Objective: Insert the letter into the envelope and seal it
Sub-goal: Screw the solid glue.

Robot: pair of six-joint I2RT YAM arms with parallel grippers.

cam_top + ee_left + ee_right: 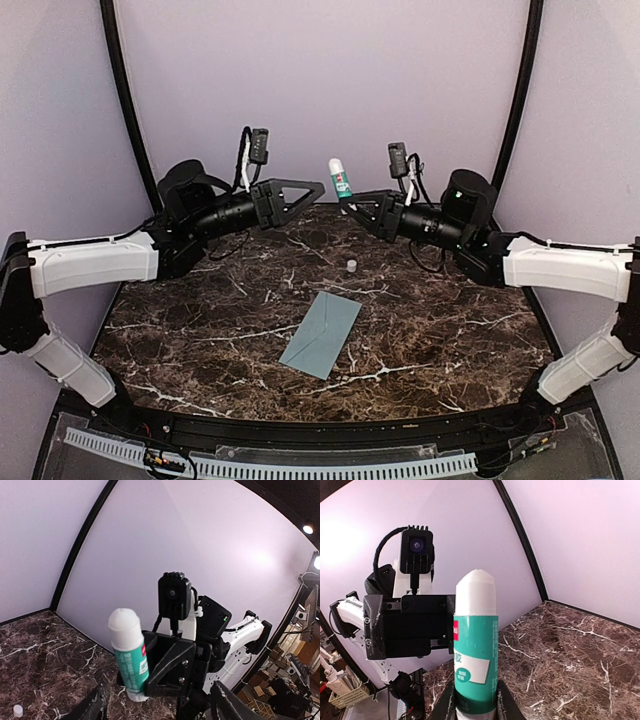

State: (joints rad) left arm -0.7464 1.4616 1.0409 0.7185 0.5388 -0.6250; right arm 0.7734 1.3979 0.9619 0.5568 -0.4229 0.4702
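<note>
On table (200,330), envelope (322,333), long axis near-left to far-right

Soft, even light filled all three views, with a pale glare bloom on the lilac wall (260,560) and wide-angle bending of the black frame strips (123,100).

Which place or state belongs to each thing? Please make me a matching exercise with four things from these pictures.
Things:
1. envelope
2. glue stick
3. small white cap
4. left claw

Places or states:
A. open, holding nothing
B. lying flat on the marble table
C. held upright in the right claw
D. alone on the table, farther from the arm bases than the envelope

Pairs: 1-B, 2-C, 3-D, 4-A
</note>
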